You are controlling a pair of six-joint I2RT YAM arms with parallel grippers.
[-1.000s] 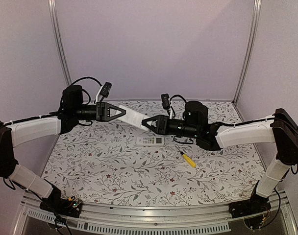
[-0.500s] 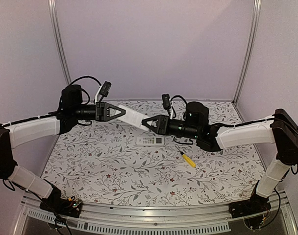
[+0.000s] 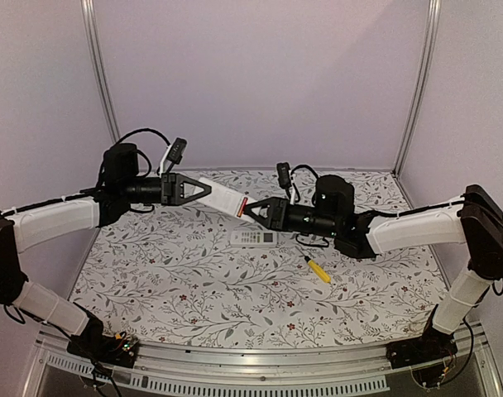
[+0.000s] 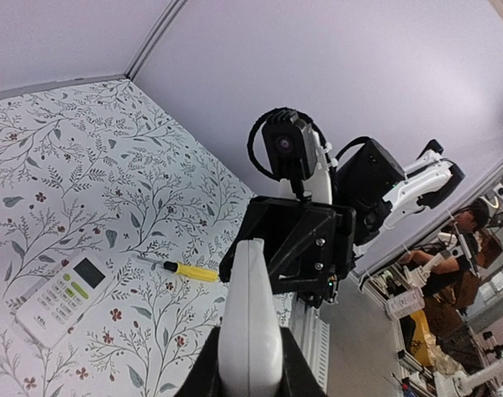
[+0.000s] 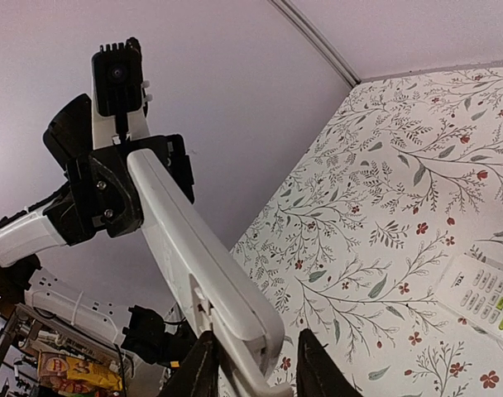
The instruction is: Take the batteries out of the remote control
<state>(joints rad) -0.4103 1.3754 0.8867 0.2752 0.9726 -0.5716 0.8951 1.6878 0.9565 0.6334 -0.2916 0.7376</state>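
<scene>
- The white remote control (image 3: 225, 197) is being held up over the table (image 3: 194, 281) by the left gripper (image 3: 208, 192), whose claw is clamped narrow on one end of it.
- The other end is being straddled by the right gripper (image 3: 250, 209). Its claw is set narrow around the tip, but whether it is actually pinching cannot be told.
- The batteries are judged to be inside this lifted remote. A red-orange sliver (image 3: 244, 204) is showing at the end by the right claw and may be one of them, though it is too small to be sure.
- The step in hand is judged to be the opening of the battery bay; no cell is being seen lying loose.
- A firm hold by the left claw is being called for next, while the cover or a cell is drawn lengthwise away by the right.
- A second remote (image 3: 253, 238) is lying flat on the table below the two claws, with a yellow-handled screwdriver (image 3: 318, 270) near it on the right.
- Nothing is being seen between the claws and the lifted remote. A dropped cell could land beside the second remote.
</scene>
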